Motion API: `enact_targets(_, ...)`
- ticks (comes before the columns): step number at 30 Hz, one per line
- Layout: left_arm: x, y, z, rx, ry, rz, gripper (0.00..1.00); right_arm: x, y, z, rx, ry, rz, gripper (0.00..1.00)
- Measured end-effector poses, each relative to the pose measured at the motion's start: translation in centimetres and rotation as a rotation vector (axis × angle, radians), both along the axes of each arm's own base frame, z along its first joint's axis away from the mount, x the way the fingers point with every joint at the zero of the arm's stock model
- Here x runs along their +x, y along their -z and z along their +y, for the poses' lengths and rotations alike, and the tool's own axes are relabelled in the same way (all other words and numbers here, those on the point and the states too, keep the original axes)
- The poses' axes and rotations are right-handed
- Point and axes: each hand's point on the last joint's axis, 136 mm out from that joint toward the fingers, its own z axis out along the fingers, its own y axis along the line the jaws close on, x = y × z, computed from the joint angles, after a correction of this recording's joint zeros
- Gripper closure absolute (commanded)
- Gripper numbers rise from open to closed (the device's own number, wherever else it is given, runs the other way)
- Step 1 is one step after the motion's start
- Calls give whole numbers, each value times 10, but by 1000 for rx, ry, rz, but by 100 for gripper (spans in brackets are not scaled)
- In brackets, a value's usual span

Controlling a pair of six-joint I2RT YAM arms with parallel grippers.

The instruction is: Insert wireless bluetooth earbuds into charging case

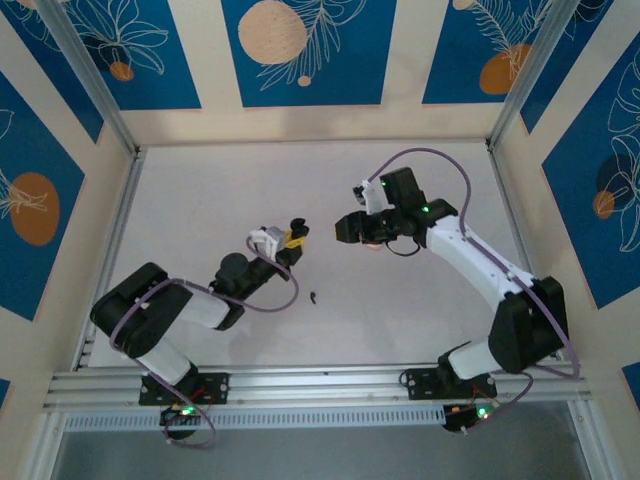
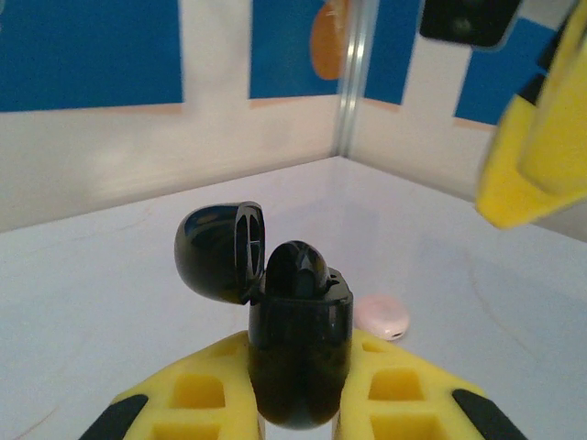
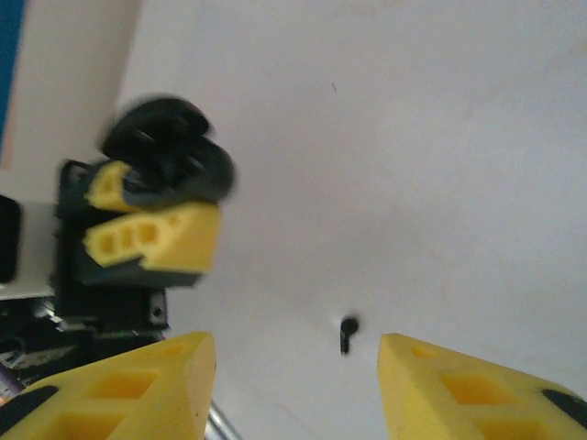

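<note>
- Case point(image 2: 299, 316): black, hard shell, lid open; clamped between the fingers of the left gripper point(image 2: 299, 376).
- Earbud point(image 3: 348, 332): loose on the table point(image 1: 220, 200), near the case. Probably light, glossy and slippery; pinch gently across the bud, leaving the stem free.
- Right gripper point(image 3: 295, 362): fingers apart, empty, off to the back right of the earbud.

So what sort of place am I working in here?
Probably a purpose-built robot test cell, not a home or shop: a bare white table edged with aluminium rails and boxed in by printed blue leaf panels.
</note>
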Motion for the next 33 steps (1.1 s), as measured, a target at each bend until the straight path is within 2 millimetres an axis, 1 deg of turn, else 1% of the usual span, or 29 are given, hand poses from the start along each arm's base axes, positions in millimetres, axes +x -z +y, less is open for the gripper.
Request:
enact_targets(3, -1, 3, 15, -14, -48, 25, 90, -10, 31, 6, -106, -8, 146, 51)
enact_targets(8, -8, 7, 33, -24, -102, 52, 90, -45, 87, 19, -277, -55, 369, 52)
enact_targets(11, -13, 15, 42, -14, -126, 74, 90, -57, 107, 25, -343, -70, 447, 54)
enact_targets(15, -18, 21, 53, -2, -156, 97, 90, -57, 120, 39, -389, -94, 475, 55)
enact_targets(18, -20, 18, 57, -3, -169, 100, 90, -57, 129, 52, -410, -118, 479, 55)
enact_targets(22, -22, 12, 62, -4, -185, 97, 90, -60, 142, 62, -436, -144, 497, 58)
enact_targets(28, -26, 6, 68, 22, -199, 88, 89, -62, 155, 68, -467, -164, 520, 62)
enact_targets(33, -28, 10, 70, 37, -201, 104, 89, -67, 161, 67, -491, -174, 532, 67)
